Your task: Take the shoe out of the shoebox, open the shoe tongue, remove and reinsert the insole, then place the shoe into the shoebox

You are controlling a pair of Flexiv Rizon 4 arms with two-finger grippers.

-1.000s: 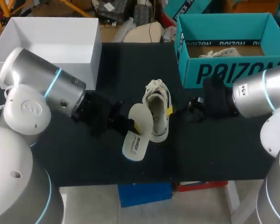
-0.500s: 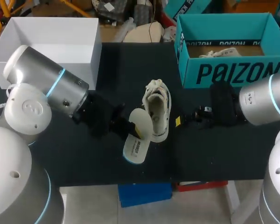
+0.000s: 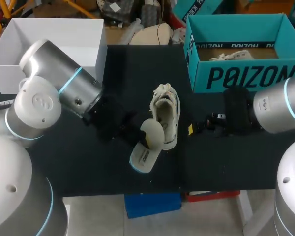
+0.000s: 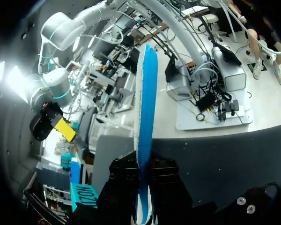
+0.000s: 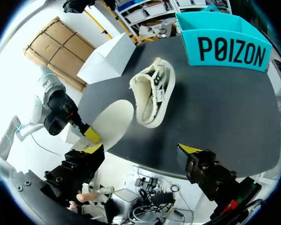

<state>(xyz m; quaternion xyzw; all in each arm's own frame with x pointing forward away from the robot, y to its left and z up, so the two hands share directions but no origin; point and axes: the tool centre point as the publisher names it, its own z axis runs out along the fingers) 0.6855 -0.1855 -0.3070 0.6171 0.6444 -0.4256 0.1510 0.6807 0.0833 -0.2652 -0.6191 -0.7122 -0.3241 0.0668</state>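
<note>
**Insole out, shoe on the table, box open**

The shoe (image 3: 165, 112), a cream sneaker with dark side markings, stands on its sole near the middle of the black table, its mouth gaping wide. Just beside it, the insole (image 3: 147, 148) is held tilted in the left gripper (image 3: 136, 133). Its upper face is cream and its underside bright blue, seen edge-on in the left wrist view. The teal shoebox (image 3: 246, 74) sits open at the table's far right, well apart from the shoe, with something pale inside.

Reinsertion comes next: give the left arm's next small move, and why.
Probably steer the insole into the opening of the shoe: the left jaws are shut on it, it sits beside the shoe, not inside, and the right jaws stand open, clear.
</note>
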